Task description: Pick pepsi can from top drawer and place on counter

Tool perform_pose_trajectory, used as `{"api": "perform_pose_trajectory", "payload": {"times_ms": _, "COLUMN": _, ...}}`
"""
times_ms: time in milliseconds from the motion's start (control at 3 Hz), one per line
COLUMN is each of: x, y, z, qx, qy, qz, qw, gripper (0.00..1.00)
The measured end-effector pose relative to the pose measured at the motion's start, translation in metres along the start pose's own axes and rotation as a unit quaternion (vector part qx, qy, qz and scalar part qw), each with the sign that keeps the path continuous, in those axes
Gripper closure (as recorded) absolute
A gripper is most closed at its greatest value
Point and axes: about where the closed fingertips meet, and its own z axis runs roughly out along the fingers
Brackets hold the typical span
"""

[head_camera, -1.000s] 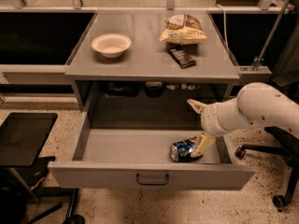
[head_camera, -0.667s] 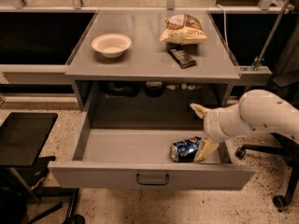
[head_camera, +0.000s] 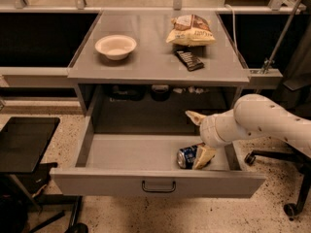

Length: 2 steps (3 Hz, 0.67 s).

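Pepsi can (head_camera: 185, 157) on its side in the top drawer (head_camera: 97, 181), near right corner, long axis running left-right. Gripper (head_camera: 199, 137) just right of it, spread wide open, holding nothing; lower tip perhaps touching the can's right end. Counter (head_camera: 150, 62) above, farther back.

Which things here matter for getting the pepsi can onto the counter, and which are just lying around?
Job: pepsi can, top drawer, counter, gripper beside the can inside the drawer, fingers open.
Lying about: white bowl, chip bag, dark bar, black side table.
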Motion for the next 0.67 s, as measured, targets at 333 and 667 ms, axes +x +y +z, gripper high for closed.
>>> {"api": "perform_pose_trajectory", "payload": {"times_ms": 333, "x": -0.016, "y": 0.009, "z": 0.027, "qx": -0.027, "qy": -0.017, "qz": -0.026, "qw": 0.9992, "gripper": 0.00}}
{"api": "perform_pose_trajectory", "payload": {"times_ms": 667, "x": -0.028, "y": 0.020, "z": 0.044, "qx": -0.062, "qy": -0.038, "qz": -0.053, "qw": 0.9959, "gripper": 0.00}}
